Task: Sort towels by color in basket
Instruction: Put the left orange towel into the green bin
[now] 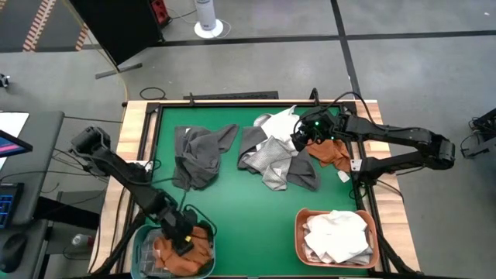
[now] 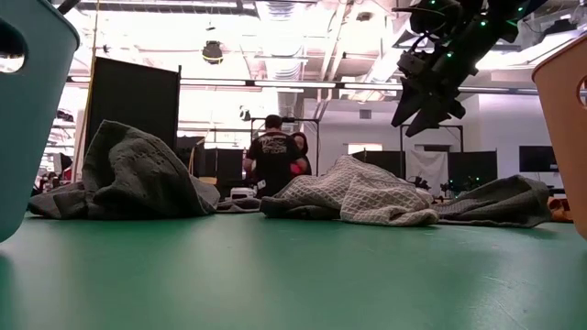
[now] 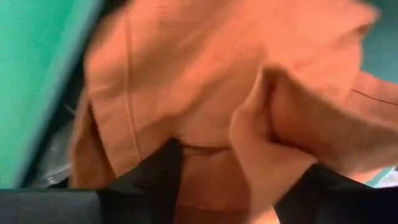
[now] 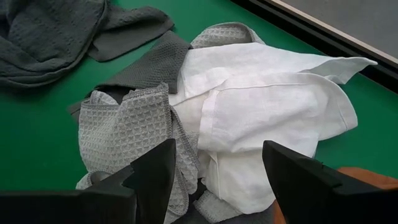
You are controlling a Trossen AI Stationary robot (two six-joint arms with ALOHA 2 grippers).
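Note:
My left gripper (image 1: 183, 237) is down in the teal basket (image 1: 142, 236) at the table's near left corner, open over rust orange towels (image 3: 205, 81) that fill its wrist view. My right gripper (image 4: 221, 177) hangs open in the air (image 2: 426, 92) above a far-right pile: a white towel (image 4: 261, 106) lies on light grey (image 4: 124, 137) and dark grey (image 4: 146, 68) ones. A rust orange towel (image 1: 331, 153) lies beside the pile under the right arm. Another dark grey towel (image 1: 203, 153) lies crumpled at the table's far left. White towels (image 1: 337, 236) fill the orange basket (image 1: 299, 232). My left gripper has let go of the rust orange towel in the teal basket. A raised fold (image 3: 267, 143) of it stands between the open fingers and lies against one finger (image 3: 326, 193). The towel rests in the basket. Whether the other finger touches the fold I cannot tell.
The table has a flat wooden rim (image 1: 147, 132). Bare green surface (image 1: 248, 217) lies between the two baskets and in front of the towels. A person (image 2: 273, 156) stands in the room far behind the table.

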